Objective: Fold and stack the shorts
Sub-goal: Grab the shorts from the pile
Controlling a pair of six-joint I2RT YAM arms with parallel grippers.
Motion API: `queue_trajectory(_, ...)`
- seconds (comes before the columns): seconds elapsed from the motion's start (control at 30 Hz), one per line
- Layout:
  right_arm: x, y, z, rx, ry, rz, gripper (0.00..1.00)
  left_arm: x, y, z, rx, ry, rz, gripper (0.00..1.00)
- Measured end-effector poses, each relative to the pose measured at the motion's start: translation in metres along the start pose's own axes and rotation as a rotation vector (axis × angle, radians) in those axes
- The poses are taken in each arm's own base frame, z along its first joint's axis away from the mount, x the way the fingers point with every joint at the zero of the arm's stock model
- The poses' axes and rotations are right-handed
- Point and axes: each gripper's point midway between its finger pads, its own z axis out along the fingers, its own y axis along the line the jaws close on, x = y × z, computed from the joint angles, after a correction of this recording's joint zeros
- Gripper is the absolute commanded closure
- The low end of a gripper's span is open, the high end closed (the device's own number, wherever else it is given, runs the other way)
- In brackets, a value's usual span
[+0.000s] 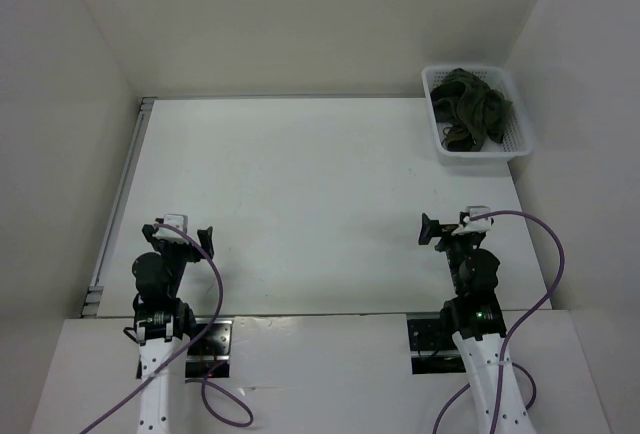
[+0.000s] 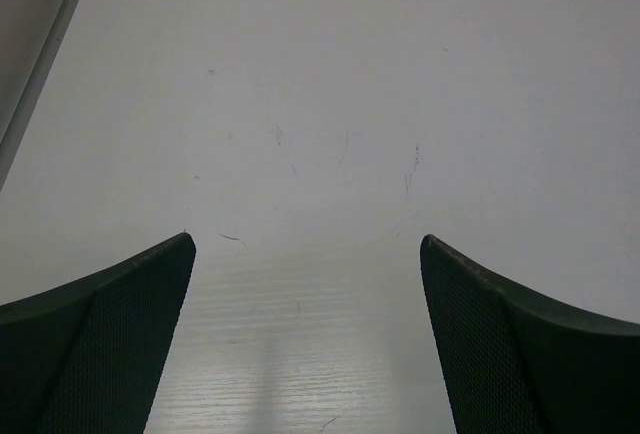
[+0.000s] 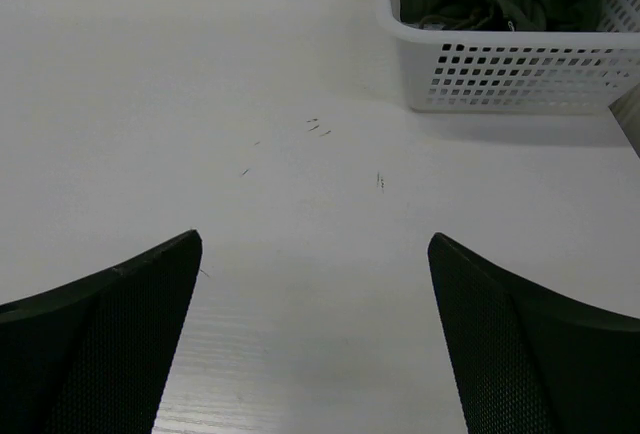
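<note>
The shorts (image 1: 470,104) lie crumpled in a white basket (image 1: 478,152), well ahead of the right claw (image 1: 450,229) and off to its right, at the far corner of the surface (image 1: 300,204). Nothing is folded yet, so the step in hand looks to be fetching them out.

The right claw stands wide open and holds nothing. The left claw (image 1: 178,236) is also spread wide and empty, and the shorts are far off to its right.

The right claw is much the nearer and seems the one to send. It would do best to come down over the basket's rim from above, not in through the perforated wall. It should pinch a raised fold near the top of the heap and lift straight up until the cloth clears the rim. Otherwise the light basket may drag or tip. The bare stretch ahead of and between the two claws is the likely place to spread the cloth.

The surface is white, with a few faint scratches (image 3: 318,126) just ahead of the right claw. A pale rail (image 1: 120,204) runs along the edge to the left of the left claw. Plain white walls close in the far side and both flanks.
</note>
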Motion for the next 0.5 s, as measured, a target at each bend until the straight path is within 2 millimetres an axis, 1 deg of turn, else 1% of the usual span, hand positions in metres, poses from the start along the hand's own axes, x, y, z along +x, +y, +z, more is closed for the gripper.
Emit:
queue_trajectory(0.2,0.000,0.000,0.000,0.000,0.000,0.000,0.02,0.000,-0.003,0.000,0.016,-0.001,0.000,0.00)
queue_trajectory(0.27,0.000,0.004,0.000,-0.032,0.000,-0.037,0.01,0.001,-0.017,-0.001,0.099,0.003,-0.002,0.00)
queue_trajectory(0.33,-0.001,0.018,-0.001,-0.140,-0.010,-0.145,0.01,0.003,-0.036,-0.004,0.204,0.008,-0.008,0.00)
queue_trajectory(0.37,-0.003,0.025,-0.002,-0.194,-0.025,-0.219,0.01,0.000,-0.042,-0.005,0.241,-0.005,-0.005,0.00)
queue_trajectory(0.43,-0.012,0.037,-0.004,-0.344,-0.103,-0.637,0.02,-0.010,-0.053,-0.007,0.309,-0.046,0.009,0.00)
queue_trajectory(0.47,-0.015,0.039,-0.005,-0.389,-0.142,-0.851,0.02,-0.009,-0.064,-0.012,0.370,-0.036,0.003,0.00)
queue_trajectory(0.5,-0.018,0.039,-0.004,-0.414,-0.196,-1.091,0.02,-0.003,-0.075,-0.019,0.434,0.000,-0.016,0.00)
